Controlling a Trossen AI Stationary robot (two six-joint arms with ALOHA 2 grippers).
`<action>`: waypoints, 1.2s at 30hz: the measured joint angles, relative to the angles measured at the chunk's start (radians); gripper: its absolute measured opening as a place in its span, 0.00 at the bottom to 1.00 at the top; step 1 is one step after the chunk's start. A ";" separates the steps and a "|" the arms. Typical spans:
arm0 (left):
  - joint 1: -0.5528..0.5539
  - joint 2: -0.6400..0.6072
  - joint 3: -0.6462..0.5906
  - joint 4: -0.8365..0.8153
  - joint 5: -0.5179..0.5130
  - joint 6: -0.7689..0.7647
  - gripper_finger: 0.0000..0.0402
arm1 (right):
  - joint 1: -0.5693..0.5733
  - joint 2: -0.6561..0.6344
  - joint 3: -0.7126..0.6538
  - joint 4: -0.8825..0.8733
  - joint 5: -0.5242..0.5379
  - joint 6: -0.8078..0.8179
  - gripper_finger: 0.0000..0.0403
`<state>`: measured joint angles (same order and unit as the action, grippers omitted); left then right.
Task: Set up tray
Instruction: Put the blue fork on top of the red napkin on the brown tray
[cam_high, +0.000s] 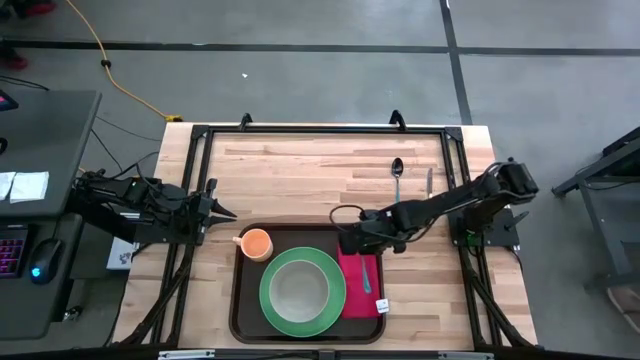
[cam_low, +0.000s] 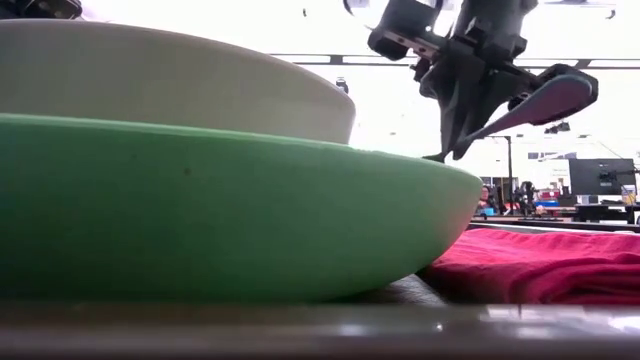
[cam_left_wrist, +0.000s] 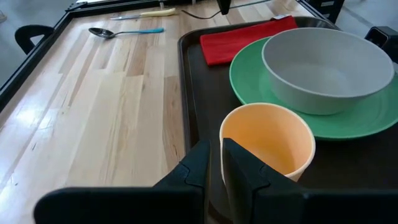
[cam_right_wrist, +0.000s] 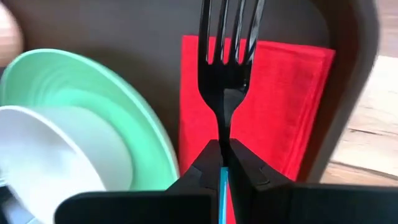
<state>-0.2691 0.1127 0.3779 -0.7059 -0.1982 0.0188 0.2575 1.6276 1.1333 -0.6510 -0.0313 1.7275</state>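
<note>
right gripper (cam_right_wrist: 222, 163) clamps fork (cam_right_wrist: 227, 46) over red napkin (cam_right_wrist: 283, 99), tray (cam_high: 246, 300) lower centre | left gripper (cam_left_wrist: 214, 163) narrow, frame left, near cup (cam_left_wrist: 273, 138)

The high view looks straight down on the whole bench (cam_high: 300, 160) from well above. The low view sits at tray level, pressed close against the green plate (cam_low: 200, 210) and facing the room behind. The left wrist view looks across the tray (cam_left_wrist: 193, 93) from beside the cup (cam_left_wrist: 267, 140). The right wrist view looks down, very near, on the red napkin (cam_right_wrist: 292, 106). All four share the plate and napkin.
</note>
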 joint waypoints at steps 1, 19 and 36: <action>0.000 0.000 0.000 0.000 0.000 0.000 0.18 | 0.000 0.011 0.017 -0.023 0.000 -0.003 0.00; 0.000 0.000 0.000 -0.005 0.006 0.003 0.18 | 0.043 0.087 0.122 -0.086 -0.001 0.055 0.00; 0.000 0.000 0.000 -0.008 0.006 0.002 0.18 | 0.094 0.094 0.122 -0.067 -0.022 0.140 0.00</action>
<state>-0.2688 0.1127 0.3779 -0.7136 -0.1925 0.0212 0.3511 1.7218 1.2556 -0.7178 -0.0528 1.8671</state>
